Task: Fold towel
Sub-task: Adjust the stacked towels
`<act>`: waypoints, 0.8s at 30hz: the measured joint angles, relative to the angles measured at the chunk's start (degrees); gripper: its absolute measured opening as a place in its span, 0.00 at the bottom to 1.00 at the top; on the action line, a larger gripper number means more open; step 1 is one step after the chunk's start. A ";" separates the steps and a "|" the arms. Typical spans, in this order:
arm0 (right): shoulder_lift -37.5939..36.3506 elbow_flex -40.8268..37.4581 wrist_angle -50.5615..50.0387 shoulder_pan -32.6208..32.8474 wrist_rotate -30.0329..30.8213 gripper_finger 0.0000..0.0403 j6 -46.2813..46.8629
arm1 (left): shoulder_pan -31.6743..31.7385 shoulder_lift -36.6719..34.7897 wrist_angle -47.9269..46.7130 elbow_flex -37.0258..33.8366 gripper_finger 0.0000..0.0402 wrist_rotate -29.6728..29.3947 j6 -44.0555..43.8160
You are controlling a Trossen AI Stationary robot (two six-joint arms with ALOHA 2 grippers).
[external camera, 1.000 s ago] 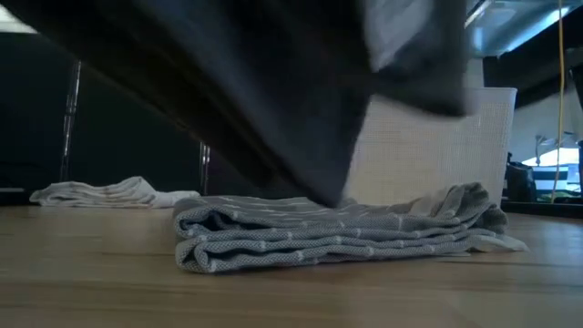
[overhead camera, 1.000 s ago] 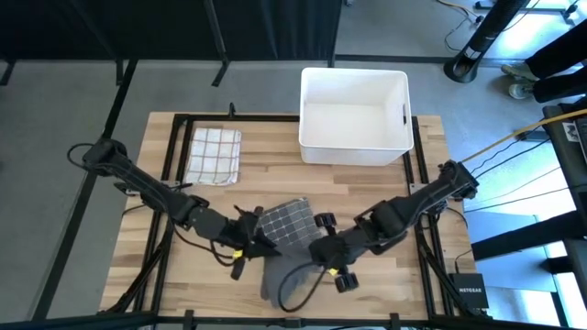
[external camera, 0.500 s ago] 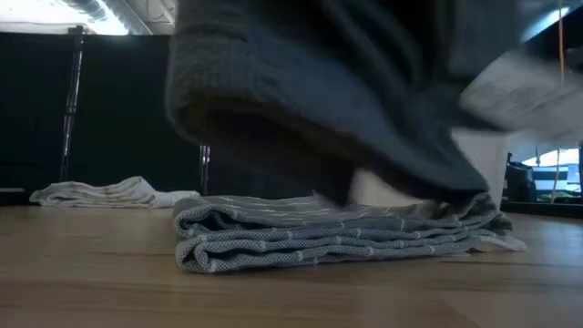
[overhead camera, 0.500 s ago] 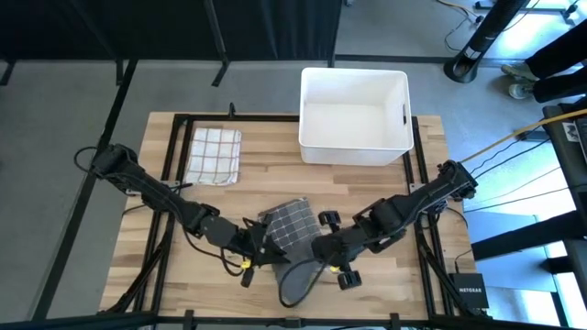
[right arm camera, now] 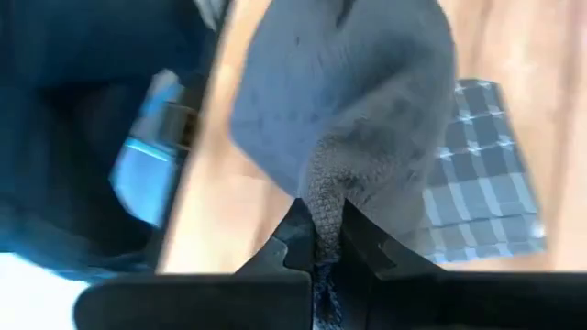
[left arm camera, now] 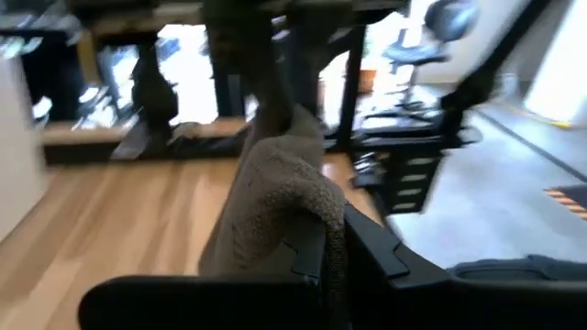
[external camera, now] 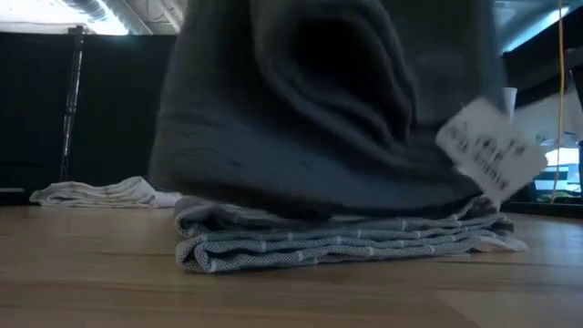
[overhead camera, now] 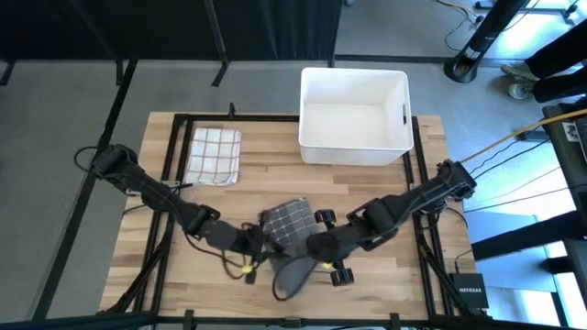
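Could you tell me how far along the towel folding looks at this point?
Done: a white checked towel and a grey grid towel already lie folded on the table. In hand: the left gripper and right gripper are each shut on the dark grey towel, holding it up. Left: laying it down and folding it flat.

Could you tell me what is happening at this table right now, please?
Both arms are folding a dark grey towel near the table's front edge. The left tool and right tool are each shut on it, holding it raised beside a folded grey checked towel. A white checked towel and a white bin sit farther back.
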 joint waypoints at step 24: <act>6.51 7.76 -3.53 4.52 3.87 0.05 0.88 | -1.13 6.54 6.16 0.00 0.03 0.88 3.10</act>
